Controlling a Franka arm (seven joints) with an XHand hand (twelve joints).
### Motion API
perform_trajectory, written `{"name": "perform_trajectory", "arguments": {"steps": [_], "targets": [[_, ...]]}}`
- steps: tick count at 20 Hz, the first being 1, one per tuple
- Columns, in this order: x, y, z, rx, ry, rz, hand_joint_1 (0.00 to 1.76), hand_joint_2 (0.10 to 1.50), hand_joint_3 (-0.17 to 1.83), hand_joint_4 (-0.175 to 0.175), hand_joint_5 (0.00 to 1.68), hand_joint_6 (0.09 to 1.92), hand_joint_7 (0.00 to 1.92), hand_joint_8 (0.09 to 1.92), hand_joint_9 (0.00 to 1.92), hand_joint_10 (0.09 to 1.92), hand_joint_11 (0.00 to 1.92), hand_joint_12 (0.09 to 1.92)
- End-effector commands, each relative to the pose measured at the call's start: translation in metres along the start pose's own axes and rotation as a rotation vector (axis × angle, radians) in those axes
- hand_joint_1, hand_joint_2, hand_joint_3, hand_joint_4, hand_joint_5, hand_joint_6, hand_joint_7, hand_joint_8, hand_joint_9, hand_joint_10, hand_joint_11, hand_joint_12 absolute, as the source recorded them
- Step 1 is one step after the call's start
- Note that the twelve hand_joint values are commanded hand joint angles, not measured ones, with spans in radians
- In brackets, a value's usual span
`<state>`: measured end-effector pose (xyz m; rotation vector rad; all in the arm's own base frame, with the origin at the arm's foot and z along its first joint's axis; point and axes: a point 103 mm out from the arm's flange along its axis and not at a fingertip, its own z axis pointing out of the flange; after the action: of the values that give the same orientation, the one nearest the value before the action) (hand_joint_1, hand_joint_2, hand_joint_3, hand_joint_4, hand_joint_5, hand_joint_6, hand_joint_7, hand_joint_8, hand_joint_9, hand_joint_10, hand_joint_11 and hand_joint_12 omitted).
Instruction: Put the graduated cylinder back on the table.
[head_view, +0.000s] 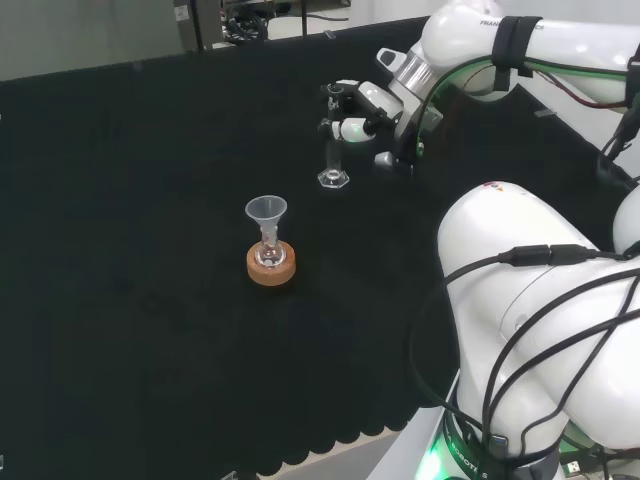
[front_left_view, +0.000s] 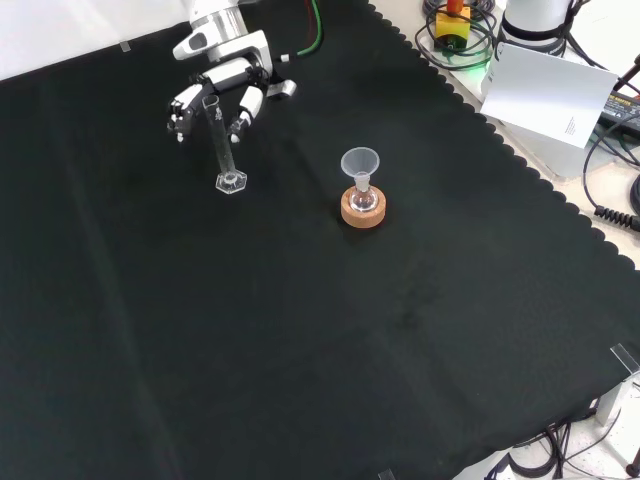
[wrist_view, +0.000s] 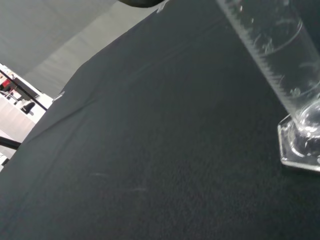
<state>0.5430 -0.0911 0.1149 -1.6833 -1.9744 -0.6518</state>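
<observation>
1. Head view: the graduated cylinder (head_view: 333, 165) stands upright on the black cloth (head_view: 130, 250) of the bench, its hexagonal foot down. The hand (head_view: 360, 110) is at its top; its fingers appear to curl round the upper tube, though contact cannot be told for certain. Nearer and to the left, a small flask (head_view: 269, 250) with a clear funnel (head_view: 266, 211) in its neck sits on a cork ring (head_view: 271, 267).
2. Front view: the cylinder (front_left_view: 224, 145) stands left of the flask (front_left_view: 362, 197), well apart, with fingers (front_left_view: 243, 108) on either side of its top.
3. Wrist view: the cylinder's tube (wrist_view: 272, 47) rises tilted from its foot, which rests on the cloth.
</observation>
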Motion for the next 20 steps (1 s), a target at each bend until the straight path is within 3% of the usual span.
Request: {"name": "perform_trajectory", "arguments": {"steps": [1, 8, 20], "targets": [[0.011, -0.018, -0.028, -0.021, -0.066, 0.014, 0.86, 0.99, -0.17, -0.065, 0.39, 0.28, 0.20, 0.66, 0.67, 0.09, 0.20, 1.41], [0.037, -0.045, -0.067, -0.072, -0.159, 0.034, 0.85, 0.99, -0.17, -0.070, 0.38, 0.24, 0.19, 0.66, 0.66, 0.09, 0.18, 1.40], [0.119, -0.096, -0.129, -0.104, -0.299, -0.011, 0.84, 0.98, -0.17, -0.076, 0.37, 0.19, 0.18, 0.66, 0.63, 0.09, 0.15, 1.39]]}}
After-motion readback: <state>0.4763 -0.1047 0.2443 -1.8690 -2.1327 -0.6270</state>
